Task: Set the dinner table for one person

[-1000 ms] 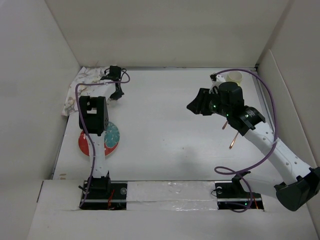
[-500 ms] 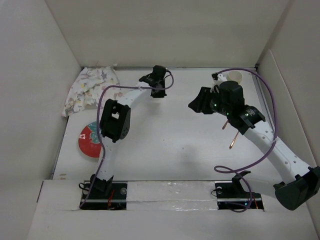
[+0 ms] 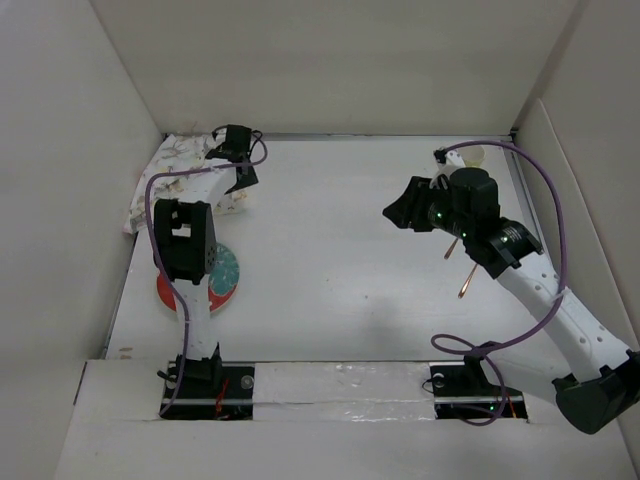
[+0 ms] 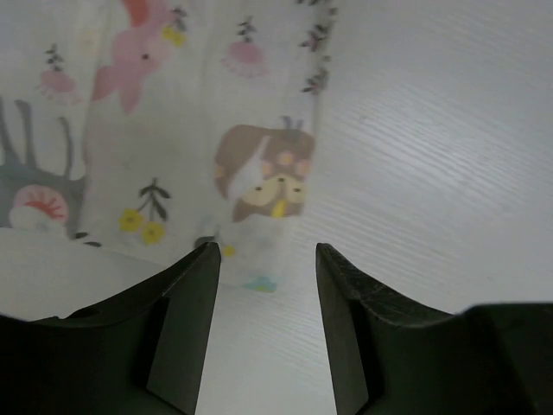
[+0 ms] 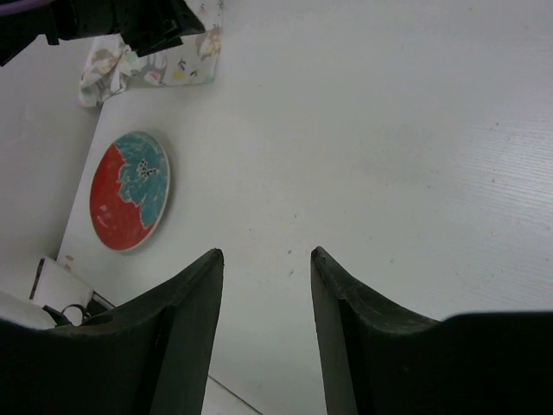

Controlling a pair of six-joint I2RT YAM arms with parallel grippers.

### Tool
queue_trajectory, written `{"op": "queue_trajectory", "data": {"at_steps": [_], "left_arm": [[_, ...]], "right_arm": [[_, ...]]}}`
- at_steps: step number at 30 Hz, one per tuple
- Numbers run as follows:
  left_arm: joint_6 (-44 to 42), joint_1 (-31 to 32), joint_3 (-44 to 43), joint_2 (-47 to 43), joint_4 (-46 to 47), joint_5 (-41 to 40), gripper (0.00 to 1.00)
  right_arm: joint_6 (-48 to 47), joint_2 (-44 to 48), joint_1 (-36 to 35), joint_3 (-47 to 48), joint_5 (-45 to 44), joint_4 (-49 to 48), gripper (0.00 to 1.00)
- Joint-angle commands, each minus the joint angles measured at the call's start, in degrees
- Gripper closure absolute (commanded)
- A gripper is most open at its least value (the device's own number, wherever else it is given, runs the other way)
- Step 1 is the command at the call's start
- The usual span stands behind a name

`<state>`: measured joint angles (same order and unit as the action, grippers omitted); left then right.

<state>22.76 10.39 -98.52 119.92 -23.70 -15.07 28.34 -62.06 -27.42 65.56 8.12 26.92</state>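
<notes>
While the left fingers hang released over the edge of the printed cloth mat at the far-left corner of the white bench beneath both arms, and the right fingers hover spread and empty, laying the mat looks to be the step in hand, which next calls for pinching that hem.

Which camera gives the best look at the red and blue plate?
The right wrist view: the plate lies whole on the table. The top external view has the left arm covering its middle. The left wrist view misses it, showing printed cloth.
</notes>
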Motion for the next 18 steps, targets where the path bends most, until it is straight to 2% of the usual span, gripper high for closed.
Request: {"op": "queue_trajectory", "data": {"at_steps": [1,14,15,16,17,18], "left_arm": [[-2.7,0.4,3.6,-2.5,-2.0,-4.4,0.54],[-5.2,0.3,4.7,5.7,-3.5,0.4,0.55],[-5.1,0.3,5.1,5.8,-3.4,0.1,0.62],[-5.0,0.3,5.8,5.4,-2.9,0.0,0.73],[-5.0,0.3,6.1,5.4,-2.7,0.0,0.73],[-5.0,0.3,6.4,5.2,-2.5,0.0,0.85]], "right_arm": [[0.3,0.7,0.3,-0.3,0.1,-1.6,0.49],[0.6,1.1,-0.8,0.1,-0.5,-0.8,0.49],[0.6,1.2,-0.8,0.1,-0.7,-0.9,0.49],[0.7,1.3,-0.8,0.1,-1.3,-0.7,0.49],[0.7,1.3,-0.8,0.1,-1.4,-0.7,0.49],[0.8,1.4,-0.8,0.1,-1.5,-0.6,0.49]]}}
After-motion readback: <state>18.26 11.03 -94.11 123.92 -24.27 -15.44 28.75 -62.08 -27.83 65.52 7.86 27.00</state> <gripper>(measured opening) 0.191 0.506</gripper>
